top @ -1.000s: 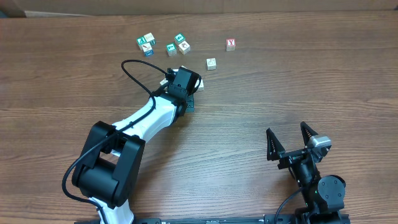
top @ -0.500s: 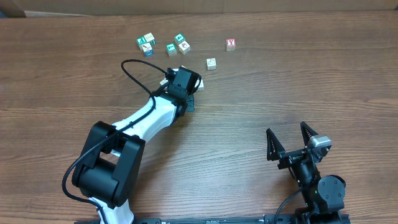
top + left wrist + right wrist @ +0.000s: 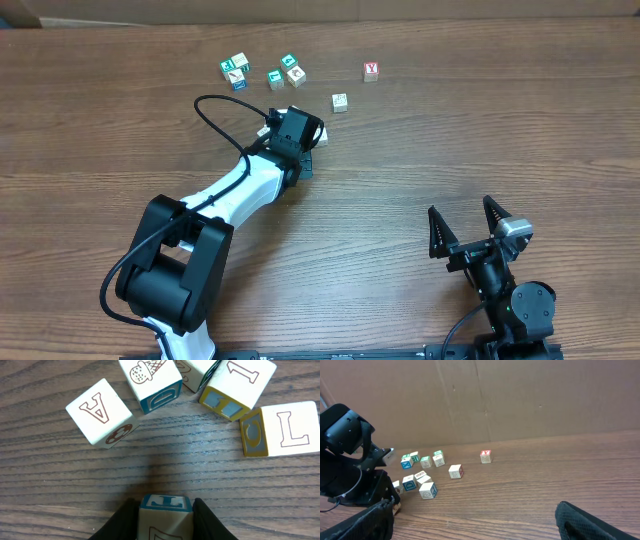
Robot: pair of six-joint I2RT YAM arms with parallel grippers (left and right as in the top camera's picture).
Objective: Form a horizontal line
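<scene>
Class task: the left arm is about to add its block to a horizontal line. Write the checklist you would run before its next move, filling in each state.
1. Left fingers clamp the T cube: ok.
2. A cube, ice-cream cube, 1 cube and L cube form a straight touching row: not ok, scattered and turned.
3. Bare table ahead of the T cube: ok.
4. Right fingers open, far from the cubes: ok.
5. T cube resting on the table: cannot tell.

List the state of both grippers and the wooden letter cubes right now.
Left gripper: shut on the pale wooden cube with a teal-edged T face.
Right gripper: open, empty.
Pale wooden A cube: loose, turned askew.
Pale wooden L cube: loose, not in any row.
Wooden cube with red Y: standing alone.
</scene>
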